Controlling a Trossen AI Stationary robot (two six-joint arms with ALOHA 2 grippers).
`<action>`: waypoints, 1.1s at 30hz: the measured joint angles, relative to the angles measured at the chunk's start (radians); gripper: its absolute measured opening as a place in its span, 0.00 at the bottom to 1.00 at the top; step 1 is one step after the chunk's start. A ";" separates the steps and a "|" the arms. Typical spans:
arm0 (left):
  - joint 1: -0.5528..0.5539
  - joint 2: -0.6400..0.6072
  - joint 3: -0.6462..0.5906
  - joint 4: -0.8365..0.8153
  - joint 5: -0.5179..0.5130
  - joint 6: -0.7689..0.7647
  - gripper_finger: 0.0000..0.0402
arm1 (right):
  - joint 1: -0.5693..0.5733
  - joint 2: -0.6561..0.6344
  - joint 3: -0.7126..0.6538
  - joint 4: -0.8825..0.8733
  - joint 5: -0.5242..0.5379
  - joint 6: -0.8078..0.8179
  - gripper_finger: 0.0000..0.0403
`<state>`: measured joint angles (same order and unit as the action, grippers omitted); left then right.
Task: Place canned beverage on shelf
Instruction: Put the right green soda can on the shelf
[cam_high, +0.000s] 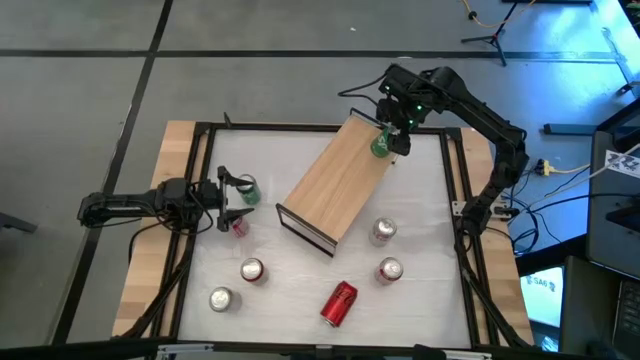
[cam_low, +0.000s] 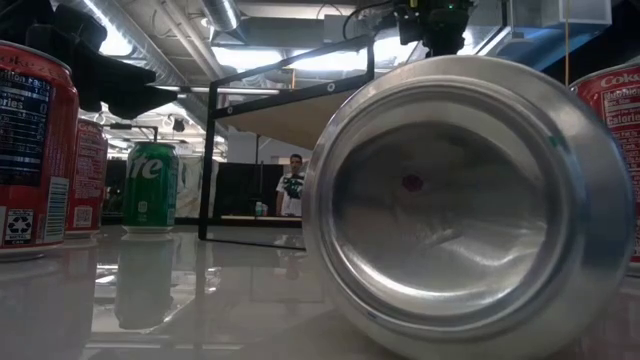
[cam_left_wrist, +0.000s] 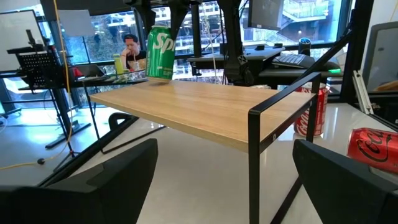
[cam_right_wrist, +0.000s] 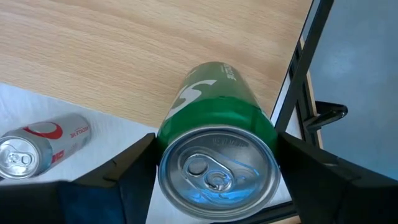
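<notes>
I see my right gripper (cam_right_wrist: 217, 180) pinching a green soda can (cam_right_wrist: 214, 149) at the far end of the long light-wood shelf with dark metal ends (cam_high: 335, 180); the can stands on the board. My left gripper (cam_high: 232, 200) waits spread wide beside another green can (cam_high: 247, 190).

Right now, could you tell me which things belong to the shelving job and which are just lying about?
In the job: shelf; green can standing on it between the right gripper's fingers.

Lying about: second green can by the left gripper; red can on its side; five upright cans.
</notes>
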<state>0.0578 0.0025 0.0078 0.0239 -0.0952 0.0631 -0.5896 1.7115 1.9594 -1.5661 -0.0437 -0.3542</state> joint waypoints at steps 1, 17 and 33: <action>0.000 0.000 0.000 0.000 0.000 0.000 0.91 | 0.000 0.000 0.000 -0.001 0.000 0.000 0.71; 0.000 0.000 0.000 0.000 0.000 -0.001 0.91 | 0.000 0.001 -0.002 -0.004 0.000 0.000 0.71; 0.000 0.000 0.000 0.000 0.000 -0.002 0.91 | 0.000 0.007 -0.007 -0.014 0.001 0.000 0.87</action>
<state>0.0578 0.0025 0.0078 0.0242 -0.0952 0.0612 -0.5896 1.7183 1.9524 -1.5804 -0.0424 -0.3542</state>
